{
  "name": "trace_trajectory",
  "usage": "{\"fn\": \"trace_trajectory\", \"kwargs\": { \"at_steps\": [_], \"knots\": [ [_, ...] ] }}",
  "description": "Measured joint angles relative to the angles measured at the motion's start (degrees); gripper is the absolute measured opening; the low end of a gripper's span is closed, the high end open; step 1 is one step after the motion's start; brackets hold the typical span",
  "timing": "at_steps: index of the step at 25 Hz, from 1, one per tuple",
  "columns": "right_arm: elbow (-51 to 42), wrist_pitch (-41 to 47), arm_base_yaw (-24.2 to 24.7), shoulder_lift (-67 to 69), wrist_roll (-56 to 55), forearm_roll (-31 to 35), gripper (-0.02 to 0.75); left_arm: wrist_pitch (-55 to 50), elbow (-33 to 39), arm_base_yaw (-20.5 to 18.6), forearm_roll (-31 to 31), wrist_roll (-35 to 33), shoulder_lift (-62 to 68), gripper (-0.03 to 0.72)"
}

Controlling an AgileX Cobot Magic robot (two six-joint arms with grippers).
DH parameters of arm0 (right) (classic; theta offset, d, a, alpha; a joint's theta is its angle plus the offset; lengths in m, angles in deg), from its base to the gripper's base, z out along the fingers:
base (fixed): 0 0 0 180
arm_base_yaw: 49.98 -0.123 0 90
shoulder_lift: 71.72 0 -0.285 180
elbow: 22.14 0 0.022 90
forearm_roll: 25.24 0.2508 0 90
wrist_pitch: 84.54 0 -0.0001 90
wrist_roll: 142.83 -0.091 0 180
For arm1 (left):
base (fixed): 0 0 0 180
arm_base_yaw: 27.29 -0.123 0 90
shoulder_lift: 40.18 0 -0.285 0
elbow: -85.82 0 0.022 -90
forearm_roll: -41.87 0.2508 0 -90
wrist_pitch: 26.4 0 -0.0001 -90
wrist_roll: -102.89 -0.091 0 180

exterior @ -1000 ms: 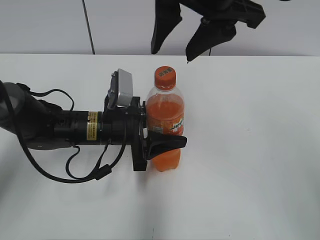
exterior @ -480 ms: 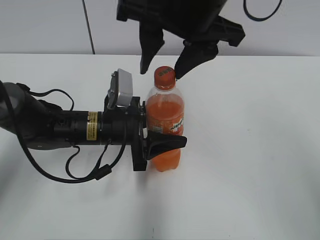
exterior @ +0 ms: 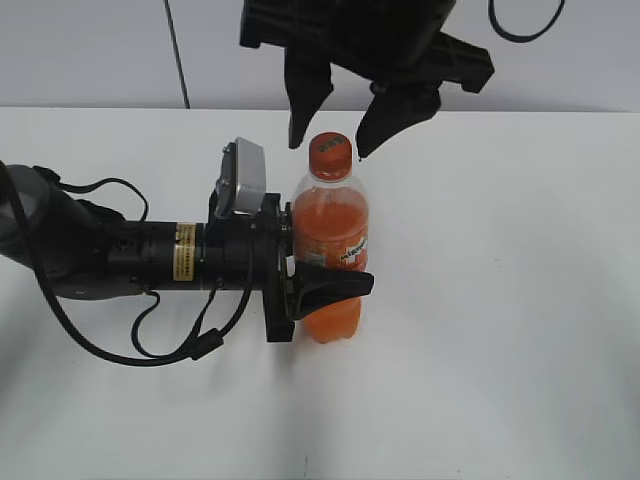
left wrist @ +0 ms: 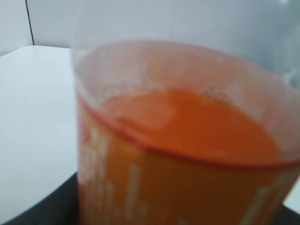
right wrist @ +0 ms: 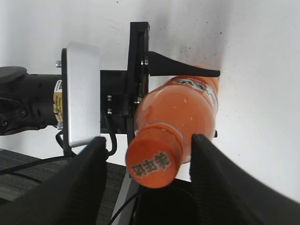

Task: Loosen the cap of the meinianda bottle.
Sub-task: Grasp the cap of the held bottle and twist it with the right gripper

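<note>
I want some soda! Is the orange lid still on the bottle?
Yes, on: the cap sits atop the upright meinianda bottle, between the right gripper's open fingers.

A plain white counter (exterior: pixel 500 350) fills the scene, its far edge meeting a pale wall. Standing upright on it, near the middle and slightly toward the far edge, is the meinianda bottle (exterior: pixel 330 250) — clear plastic, orange drink, orange label. Left of the bottle, black cables (exterior: pixel 150 345) loop across the surface toward the counter's left edge.
</note>
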Motion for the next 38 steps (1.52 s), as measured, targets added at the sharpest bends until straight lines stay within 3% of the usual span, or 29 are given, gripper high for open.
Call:
{"fn": "trace_trajectory", "kwargs": {
  "at_steps": [7, 13, 20, 38],
  "knots": [
    [0.0, 0.0, 0.0, 1.4, 0.0, 0.2, 0.415, 0.0, 0.0, 0.0, 0.0, 0.0, 0.0, 0.415],
    [0.0, 0.1, 0.0, 1.4, 0.0, -0.2, 0.29, 0.0, 0.0, 0.0, 0.0, 0.1, 0.0, 0.415],
    [0.0, 0.2, 0.0, 1.4, 6.1, -0.2, 0.288, 0.0, 0.0, 0.0, 0.0, 0.1, 0.0, 0.415],
    [0.0, 0.1, 0.0, 1.4, 67.6, 1.1, 0.279, 0.1, 0.0, 0.0, 0.2, 0.0, 0.0, 0.415]
  ]
}}
